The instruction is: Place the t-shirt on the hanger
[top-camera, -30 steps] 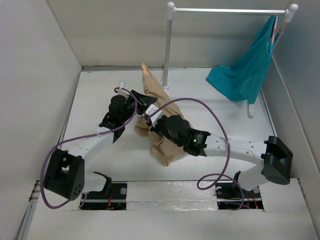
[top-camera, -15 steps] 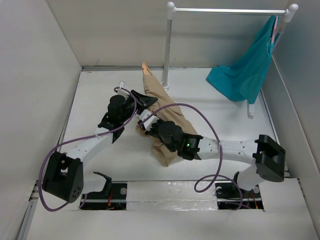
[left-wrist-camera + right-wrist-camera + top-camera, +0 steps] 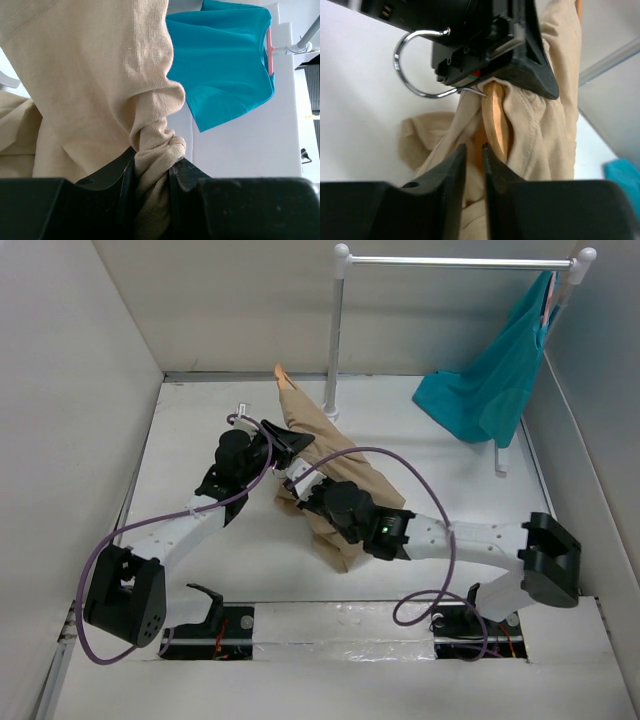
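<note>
The tan t-shirt (image 3: 335, 480) hangs draped over the wooden hanger (image 3: 281, 374), whose tip sticks out at the top. In the right wrist view the hanger (image 3: 496, 115) shows inside the shirt (image 3: 545, 125), with its metal hook (image 3: 402, 65) to the left. My left gripper (image 3: 287, 444) is shut on a bunched fold of the t-shirt (image 3: 100, 75) by the hanger's neck; its fingertips (image 3: 125, 172) pinch the fabric. My right gripper (image 3: 298, 487) sits just below it, its jaws nearly closed but empty.
A white clothes rail (image 3: 455, 260) stands at the back, its post (image 3: 333, 350) close behind the shirt. A teal garment (image 3: 490, 380) hangs from the rail's right end and also shows in the left wrist view (image 3: 220, 60). White walls enclose the table.
My right arm has shifted left and then back a little, staying low on the shirt. The hanger tip has tilted slightly left. My left gripper keeps its hold.
</note>
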You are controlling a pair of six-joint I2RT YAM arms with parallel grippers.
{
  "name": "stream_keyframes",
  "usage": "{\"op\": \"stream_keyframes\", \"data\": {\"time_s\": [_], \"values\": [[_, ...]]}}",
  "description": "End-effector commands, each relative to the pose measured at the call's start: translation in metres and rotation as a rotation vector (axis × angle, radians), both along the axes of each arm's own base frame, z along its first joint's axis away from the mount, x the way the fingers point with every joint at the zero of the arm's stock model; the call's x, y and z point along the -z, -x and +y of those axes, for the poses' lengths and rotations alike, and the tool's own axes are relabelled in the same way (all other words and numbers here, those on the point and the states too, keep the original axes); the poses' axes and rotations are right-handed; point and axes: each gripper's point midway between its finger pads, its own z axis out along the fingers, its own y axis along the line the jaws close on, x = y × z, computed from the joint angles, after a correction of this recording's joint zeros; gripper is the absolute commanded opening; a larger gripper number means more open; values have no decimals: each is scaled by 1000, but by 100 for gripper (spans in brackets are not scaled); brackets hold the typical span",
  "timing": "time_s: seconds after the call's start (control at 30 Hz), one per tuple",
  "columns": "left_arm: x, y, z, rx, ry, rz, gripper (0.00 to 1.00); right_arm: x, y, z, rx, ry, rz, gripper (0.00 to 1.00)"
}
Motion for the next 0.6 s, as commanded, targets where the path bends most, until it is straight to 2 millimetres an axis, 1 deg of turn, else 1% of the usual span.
{"op": "stream_keyframes", "data": {"time_s": [0.0, 0.03, 0.07, 0.1, 0.17, 0.2, 0.23, 0.27, 0.3, 0.33, 0.37, 0.4, 0.43, 0.47, 0.57], "values": [[-49, -3, -3, 7, 46, -127, 0, -60, 23, -8, -102, -235, 23, 28], [-49, -4, -4, 7, 47, -127, 0, -76, 33, -16, -135, -287, 29, 31], [-52, -5, -5, 11, 61, -132, 0, -69, 39, -16, -182, -311, 73, 36], [-52, -6, -6, 13, 68, -131, 0, -70, 40, -20, -192, -325, 84, 43], [-53, -6, -9, 31, 70, -128, 0, -70, 40, -32, -162, -342, 94, 47], [-53, -7, -10, 32, 67, -129, 0, -59, 35, -40, -111, -320, 103, 51], [-54, -6, -9, 32, 68, -131, 0, -53, 33, -45, -84, -304, 108, 52], [-54, -6, -9, 30, 69, -133, 0, -42, 29, -50, -43, -275, 112, 52], [-54, -5, -8, 29, 69, -134, 0, -35, 23, -59, 23, -257, 113, 52], [-54, -5, -8, 28, 64, -138, 0, -22, 22, -67, 62, -217, 142, 52], [-52, -5, -7, 25, 55, -129, 0, -17, 22, -72, 89, -209, 156, 51], [-55, -4, -7, 26, 51, -138, 0, -15, 23, -73, 101, -231, 175, 48], [-56, -4, -6, 24, 50, -140, 0, -7, 25, -75, 97, -239, 182, 48], [-56, -4, -7, 25, 57, -144, 0, -5, 24, -77, 91, -253, 186, 48], [-54, -1, -8, 43, 49, -138, 0, -8, 18, -81, 87, -312, 203, 48]]}}
